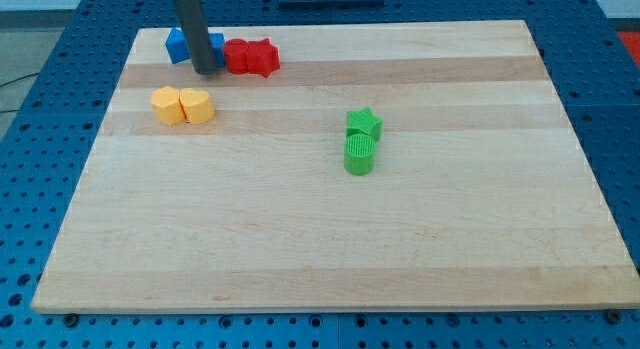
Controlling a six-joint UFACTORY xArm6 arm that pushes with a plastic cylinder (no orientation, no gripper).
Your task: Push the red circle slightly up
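We count two red blocks near the board's top left: the red circle (pixel 236 55), a low round-sided piece, and a red star (pixel 263 57) touching it on the view's right. Our tip (pixel 204 68) sits clear of the circle, on the view's left of it, with a strip of blue showing between them. We carry no claw, only this dark rod, so nothing spreads or pinches.

The blue blocks (pixel 181 44) lie behind the rod, on the view's left of the circle; the rod hides much of them, so neither their count nor their shapes can be made out.

Two yellow blocks, the left yellow block (pixel 166 105) and the right yellow block (pixel 198 106), touch each other below the reds.

Well apart, toward the middle of the wooden board (pixel 300 239), two greens touch: a green star (pixel 364 122) above a green cylinder (pixel 360 153).
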